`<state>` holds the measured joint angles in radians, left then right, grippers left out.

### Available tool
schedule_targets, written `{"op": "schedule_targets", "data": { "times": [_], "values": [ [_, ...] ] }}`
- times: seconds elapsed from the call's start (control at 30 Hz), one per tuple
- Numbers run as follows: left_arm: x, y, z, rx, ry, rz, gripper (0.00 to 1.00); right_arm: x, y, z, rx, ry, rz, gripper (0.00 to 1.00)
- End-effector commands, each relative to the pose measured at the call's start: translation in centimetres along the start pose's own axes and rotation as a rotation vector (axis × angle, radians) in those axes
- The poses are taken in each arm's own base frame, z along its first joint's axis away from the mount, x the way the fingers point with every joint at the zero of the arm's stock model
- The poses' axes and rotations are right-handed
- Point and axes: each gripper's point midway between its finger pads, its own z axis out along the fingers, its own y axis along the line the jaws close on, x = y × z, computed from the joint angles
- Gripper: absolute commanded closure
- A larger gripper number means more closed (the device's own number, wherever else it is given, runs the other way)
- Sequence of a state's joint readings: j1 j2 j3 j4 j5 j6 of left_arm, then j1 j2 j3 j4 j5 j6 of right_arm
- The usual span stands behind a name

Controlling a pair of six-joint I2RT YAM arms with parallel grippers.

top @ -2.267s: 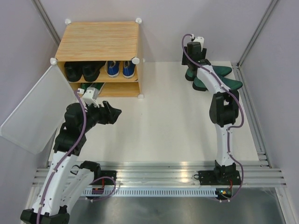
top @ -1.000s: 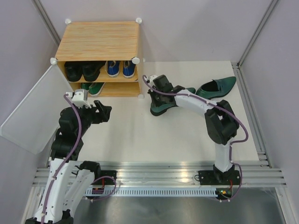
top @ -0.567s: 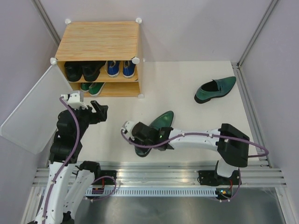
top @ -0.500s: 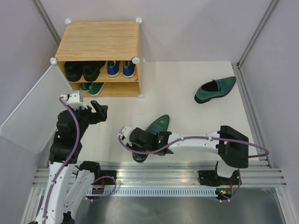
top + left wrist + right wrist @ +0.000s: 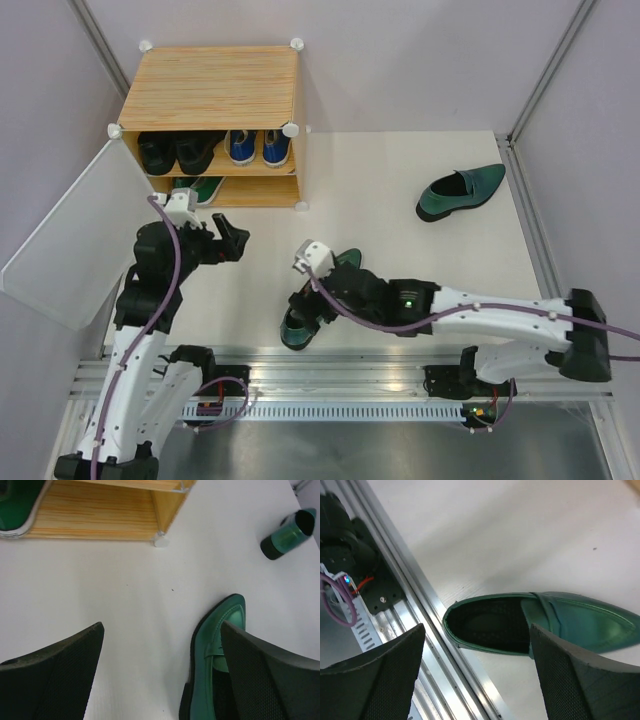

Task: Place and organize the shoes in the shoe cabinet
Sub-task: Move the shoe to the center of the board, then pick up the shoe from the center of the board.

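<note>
The shoe cabinet (image 5: 212,85) stands at the back left with its door (image 5: 70,240) swung open. Black boots (image 5: 175,152) and blue sneakers (image 5: 257,147) fill its upper shelf, and green sneakers (image 5: 198,187) sit on the lower one. One dark-green loafer (image 5: 296,328) lies at the table's front edge, also seen in the wrist views (image 5: 540,625) (image 5: 217,652). My right gripper (image 5: 306,300) (image 5: 477,630) hovers open just above it, not touching. The other loafer (image 5: 460,192) (image 5: 287,534) rests at the back right. My left gripper (image 5: 232,240) (image 5: 162,630) is open and holds nothing, left of the near loafer.
Aluminium rails (image 5: 340,365) (image 5: 435,645) run right beside the near loafer's heel. The right arm (image 5: 480,312) lies low across the front of the table. The cabinet's corner foot (image 5: 160,541) sits ahead of the left gripper. Grey walls enclose the table.
My right gripper carried a loafer from the back right to the front edge, set it down and opened. The left gripper opened wider and shifted slightly left.
</note>
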<state>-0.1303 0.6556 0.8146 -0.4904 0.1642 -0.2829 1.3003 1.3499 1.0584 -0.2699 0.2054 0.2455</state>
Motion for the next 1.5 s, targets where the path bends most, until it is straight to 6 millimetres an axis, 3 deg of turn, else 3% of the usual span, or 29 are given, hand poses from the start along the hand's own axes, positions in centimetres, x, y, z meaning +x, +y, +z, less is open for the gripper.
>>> {"op": "schedule_targets", "data": {
  "times": [0.0,0.07,0.1,0.17,0.2,0.27,0.3,0.43,0.63,0.8,1.0,1.1,1.23,1.3,1.47],
  "values": [
    [1.0,-3.8,0.5,0.238,0.051,0.046,0.01,-1.1,-3.5,-4.1,0.151,-0.107,0.079,0.11],
    [1.9,-5.1,0.8,0.312,0.096,0.070,0.02,0.2,-5.3,-6.4,0.211,-0.141,0.140,0.10],
    [2.9,-6.0,0.8,0.338,0.134,0.091,0.02,1.7,-7.1,-6.9,0.293,-0.142,0.156,0.10],
    [3.9,-6.0,1.5,0.310,0.183,0.143,0.02,2.1,-8.8,-9.3,0.350,-0.206,0.253,0.10],
    [5.0,-7.4,1.3,0.348,0.223,0.175,0.02,2.6,-10.0,-10.1,0.403,-0.231,0.280,0.10],
    [6.7,-8.1,1.5,0.349,0.292,0.218,0.02,3.8,-11.0,-11.8,0.420,-0.279,0.360,0.10],
    [8.6,-9.2,1.5,0.382,0.361,0.254,0.02,4.7,-11.7,-12.1,0.445,-0.289,0.376,0.10],
    [11.6,-9.6,1.5,0.356,0.477,0.351,0.03,5.5,-13.2,-14.8,0.467,-0.378,0.433,0.10],
    [14.1,-10.4,1.2,0.386,0.590,0.387,0.12,5.3,-14.2,-16.4,0.499,-0.428,0.460,0.10],
    [17.1,-9.6,2.1,0.339,0.711,0.409,0.16,5.4,-14.8,-16.4,0.541,-0.429,0.457,0.10],
    [20.2,-10.1,2.7,0.353,0.848,0.399,0.23,5.6,-15.0,-16.5,0.554,-0.435,0.463,0.10],
    [21.2,-10.2,2.7,0.362,0.895,0.399,0.32,5.7,-15.2,-16.7,0.558,-0.447,0.473,0.10],
    [21.6,-10.0,2.9,0.339,0.913,0.396,0.52,5.8,-15.4,-16.8,0.570,-0.450,0.473,0.10],
    [21.6,-10.0,3.0,0.334,0.917,0.394,0.57,5.8,-15.4,-16.7,0.574,-0.446,0.469,0.10],
    [21.5,-8.8,3.5,0.251,0.909,0.405,0.93,5.8,-15.5,-16.7,0.578,-0.445,0.466,0.10]
  ]
}}
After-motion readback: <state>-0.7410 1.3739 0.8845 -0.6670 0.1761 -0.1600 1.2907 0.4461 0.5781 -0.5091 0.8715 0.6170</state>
